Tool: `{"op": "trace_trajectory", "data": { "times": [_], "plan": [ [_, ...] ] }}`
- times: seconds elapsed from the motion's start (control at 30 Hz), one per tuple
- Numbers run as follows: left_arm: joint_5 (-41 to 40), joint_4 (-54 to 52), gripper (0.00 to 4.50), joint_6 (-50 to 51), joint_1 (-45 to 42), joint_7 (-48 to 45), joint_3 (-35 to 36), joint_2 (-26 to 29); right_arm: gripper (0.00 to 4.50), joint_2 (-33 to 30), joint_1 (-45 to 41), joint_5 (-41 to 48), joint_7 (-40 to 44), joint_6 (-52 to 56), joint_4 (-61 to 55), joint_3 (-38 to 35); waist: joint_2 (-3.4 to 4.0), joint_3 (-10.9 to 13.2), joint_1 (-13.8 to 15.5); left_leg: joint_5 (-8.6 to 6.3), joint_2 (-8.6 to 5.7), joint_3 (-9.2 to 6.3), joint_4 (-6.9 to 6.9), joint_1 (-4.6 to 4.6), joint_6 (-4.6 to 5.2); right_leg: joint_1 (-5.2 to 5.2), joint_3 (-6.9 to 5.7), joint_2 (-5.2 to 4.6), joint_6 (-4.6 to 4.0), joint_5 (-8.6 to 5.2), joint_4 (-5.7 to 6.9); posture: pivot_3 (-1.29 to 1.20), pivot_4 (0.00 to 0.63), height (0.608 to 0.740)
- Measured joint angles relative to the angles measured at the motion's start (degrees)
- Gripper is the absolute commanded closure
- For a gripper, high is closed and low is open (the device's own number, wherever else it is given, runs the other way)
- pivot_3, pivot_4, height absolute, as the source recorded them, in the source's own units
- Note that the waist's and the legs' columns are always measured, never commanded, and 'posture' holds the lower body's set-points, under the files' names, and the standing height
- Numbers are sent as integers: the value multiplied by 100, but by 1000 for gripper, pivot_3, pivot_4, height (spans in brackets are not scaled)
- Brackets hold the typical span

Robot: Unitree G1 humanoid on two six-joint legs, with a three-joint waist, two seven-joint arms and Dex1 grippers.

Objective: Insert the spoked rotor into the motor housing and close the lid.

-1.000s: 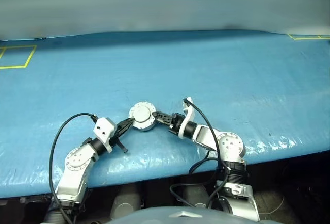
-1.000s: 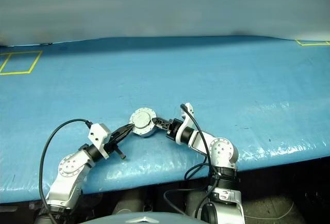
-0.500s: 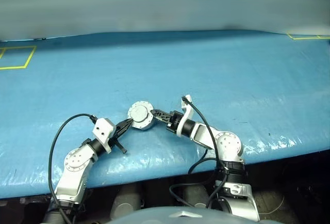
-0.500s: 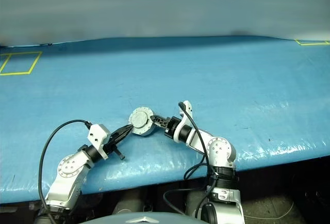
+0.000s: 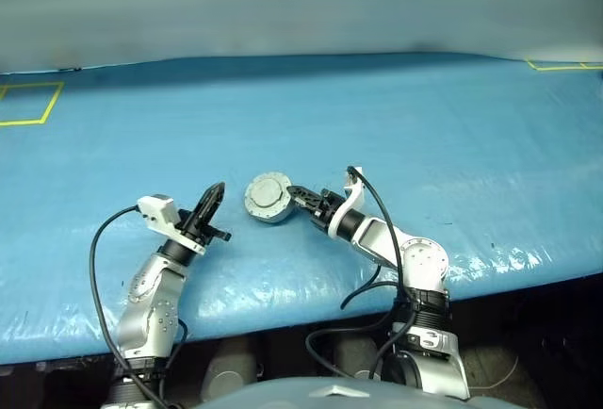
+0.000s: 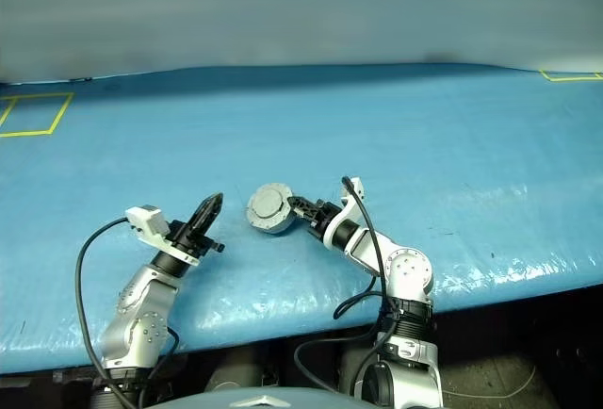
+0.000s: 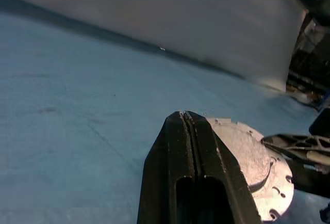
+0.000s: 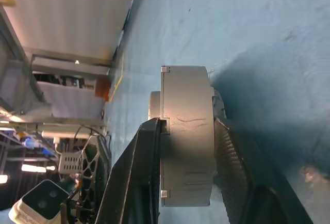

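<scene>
My right gripper (image 5: pixel 289 199) is shut on a thick round silver case, the motor housing (image 8: pixel 186 146), one finger (image 8: pixel 147 177) on each flat side. It holds the case face up, tilted, just over the blue table (image 5: pixel 424 136). The face turned toward me is the lid (image 5: pixel 268 196), plain silver with rim bolts, sitting on the housing. The spoked rotor is hidden. My left gripper (image 5: pixel 218 188) is shut with nothing in it, raised and pointing up and away, a short gap left of the housing; the lid (image 7: pixel 247 152) sits on the housing, just right of its fingertips (image 7: pixel 184 115).
A blue plastic sheet covers the table. Yellow tape squares mark the far left (image 5: pixel 28 103) and far right (image 5: pixel 565 67) corners. The table's front edge (image 5: pixel 283 310) runs close under both arms. A black cable (image 5: pixel 99 258) loops beside the left arm.
My left gripper has pulled off the housing's rim, risen and rolled, and now stands apart to the left. The right gripper has carried the housing slightly farther away and to the right.
</scene>
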Motion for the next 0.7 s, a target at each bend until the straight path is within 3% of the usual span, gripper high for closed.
{"op": "trace_trajectory", "data": {
  "times": [0.1,0.23,0.47,0.5,0.7],
  "plan": [
    [-691,-161,3927,383,147,-169,49,-254,3356,1,-3,248,-265,-200,-1,-42,0,1,-12,-2,-3,1,1,-1,3,0,5,1,6,-3,-2,0,150,740],
    [-1556,-166,2565,799,241,-123,172,-826,3356,7,-49,683,-496,-409,-99,-8,-8,9,-12,-2,-4,-1,4,-2,4,0,13,4,11,-3,-3,0,150,740],
    [-2452,-171,194,1346,263,-59,320,-1158,3356,29,-208,1418,-690,-659,-508,243,-12,11,-15,-3,-2,-3,4,-2,5,1,20,15,11,-3,-4,0,150,740],
    [-2609,-171,25,1451,259,-33,333,-1188,3356,32,-232,1507,-710,-671,-546,281,-12,11,-15,-3,-2,-3,4,-2,5,1,21,15,12,-3,-4,0,150,740],
    [-3646,-245,25,2240,232,74,435,-1218,3356,41,-267,1736,-799,-690,-634,579,-15,13,-19,-3,-2,-3,5,-1,5,1,25,17,12,-2,-3,0,150,740]
  ]
}}
